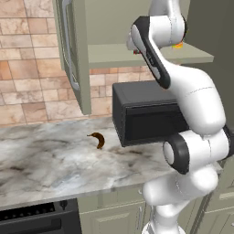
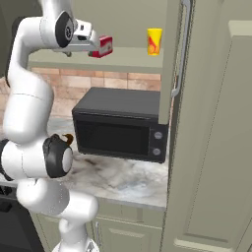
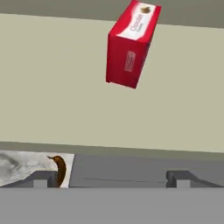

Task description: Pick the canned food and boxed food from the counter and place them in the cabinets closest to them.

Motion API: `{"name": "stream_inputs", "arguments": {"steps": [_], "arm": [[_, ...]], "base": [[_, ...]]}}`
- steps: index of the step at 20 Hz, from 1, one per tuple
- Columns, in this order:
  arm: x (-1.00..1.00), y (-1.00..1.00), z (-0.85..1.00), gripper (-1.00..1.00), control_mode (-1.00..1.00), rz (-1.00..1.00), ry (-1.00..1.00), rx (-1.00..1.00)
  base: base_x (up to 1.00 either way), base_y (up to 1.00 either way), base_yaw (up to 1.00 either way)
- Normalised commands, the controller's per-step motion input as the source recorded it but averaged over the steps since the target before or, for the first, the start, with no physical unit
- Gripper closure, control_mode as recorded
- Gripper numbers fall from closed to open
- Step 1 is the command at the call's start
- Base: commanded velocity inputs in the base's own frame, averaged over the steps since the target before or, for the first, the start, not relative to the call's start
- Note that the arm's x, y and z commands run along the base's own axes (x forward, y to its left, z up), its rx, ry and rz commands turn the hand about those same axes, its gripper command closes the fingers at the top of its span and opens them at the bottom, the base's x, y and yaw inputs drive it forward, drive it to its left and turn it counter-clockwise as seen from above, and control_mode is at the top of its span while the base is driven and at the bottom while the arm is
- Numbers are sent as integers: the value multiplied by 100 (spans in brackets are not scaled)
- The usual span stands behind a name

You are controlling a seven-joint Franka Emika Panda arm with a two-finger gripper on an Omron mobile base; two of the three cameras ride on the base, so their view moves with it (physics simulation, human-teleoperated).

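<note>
The red boxed food [image 3: 131, 43] rests on the flat shelf [image 2: 123, 60] of the open olive-green wall cabinet, near the shelf's front edge. My gripper [image 3: 109, 179] is open just in front of it, fingertips [image 3: 40, 180] wide apart and clear of the box. From the right base view the gripper [image 2: 91, 45] sits at the left side of the boxed food [image 2: 104, 46]. The yellow canned food [image 2: 154, 41] stands upright further right on the same shelf. In the left base view my arm covers part of the shelf; an orange sliver of the can [image 1: 178, 45] peeks out.
A black microwave [image 2: 120, 128] stands on the marbled counter [image 1: 55, 160] right under the shelf. A brown banana [image 1: 97, 139] lies left of it. The cabinet doors [image 1: 75, 55] hang open on both sides [image 2: 177, 54]. A tall cabinet panel [image 2: 216, 147] closes the right.
</note>
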Motion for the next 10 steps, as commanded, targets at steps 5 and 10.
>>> {"name": "stream_inputs", "arguments": {"steps": [5,10], "arm": [[-100,2,-63,-100,-100,3,-8,-8],[-100,2,-41,-100,-100,1,-8,-4]], "base": [[0,0,0],[0,0,0]]}}
